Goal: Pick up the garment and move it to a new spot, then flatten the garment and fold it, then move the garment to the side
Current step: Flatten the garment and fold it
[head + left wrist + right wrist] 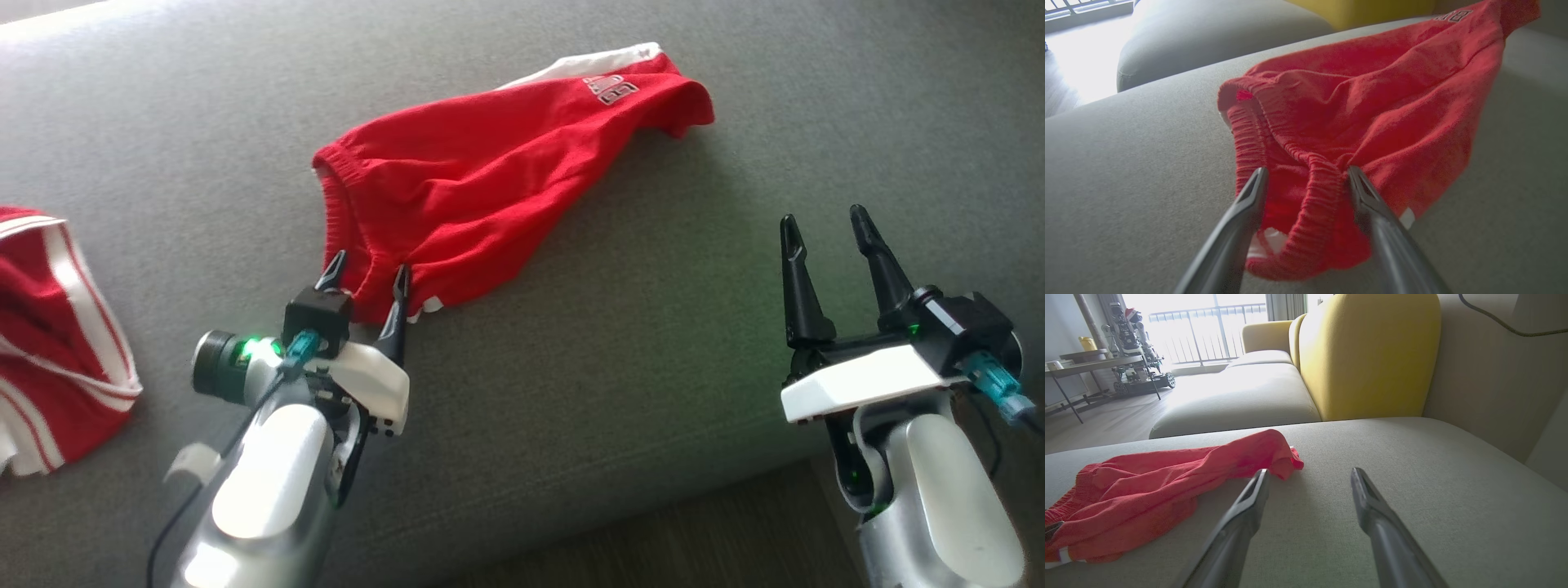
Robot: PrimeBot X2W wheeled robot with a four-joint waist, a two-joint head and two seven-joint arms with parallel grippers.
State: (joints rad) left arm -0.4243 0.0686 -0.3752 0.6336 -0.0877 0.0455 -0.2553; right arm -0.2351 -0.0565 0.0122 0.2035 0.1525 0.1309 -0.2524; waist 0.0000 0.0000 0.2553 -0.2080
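The garment (482, 184) is a pair of red shorts with white trim, lying crumpled on the grey sofa cushion (653, 343). Its elastic waistband faces me and one leg reaches toward the far right. My left gripper (366, 276) is open, its two fingers straddling the near waistband edge. The left wrist view shows the bunched waistband (1312, 192) between the spread fingertips (1257, 179). My right gripper (823, 224) stands open above bare cushion to the right of the garment, nothing between its fingers. In the right wrist view the garment (1167, 482) lies to the left of that gripper (1310, 475).
Another red cloth with white stripes (49, 335) lies at the left edge of the cushion. The cushion's front edge (620, 506) runs past both arms, with dark floor below. A yellow backrest (1367, 355) stands behind the seat, and a table (1094, 367) farther off.
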